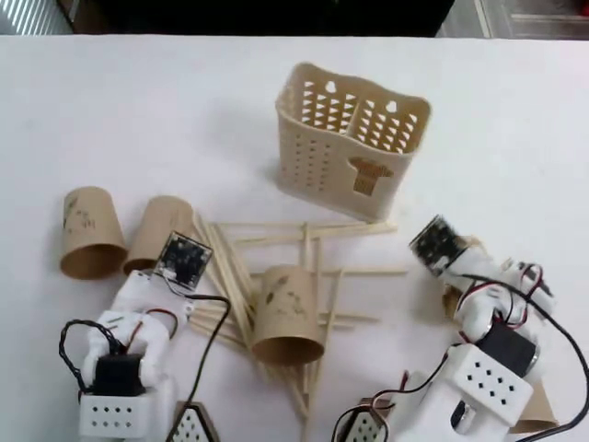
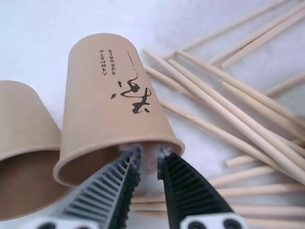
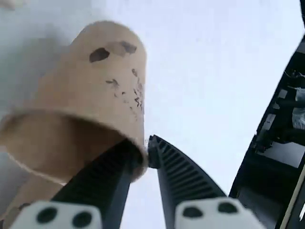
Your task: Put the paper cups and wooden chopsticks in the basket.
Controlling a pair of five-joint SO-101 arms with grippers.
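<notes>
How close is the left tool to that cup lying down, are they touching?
Very close, but not clearly touching. The left wrist view shows the left tool at the mouth of the paper cup, with its fingers slightly apart and no rim between them.

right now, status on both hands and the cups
Left hand empty, slightly open at mouth of left cup. Right hand shut on rim of right cup. Chopsticks scattered in front of basket, middle cup lying across them.

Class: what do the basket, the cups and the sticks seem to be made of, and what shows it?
Basket: likely moulded plastic, cream, matt, with regular cut-outs. Paper cups: brown matt paper, thin rolled rim. Chopsticks: probably bare pale wood, unvarnished look.
</notes>
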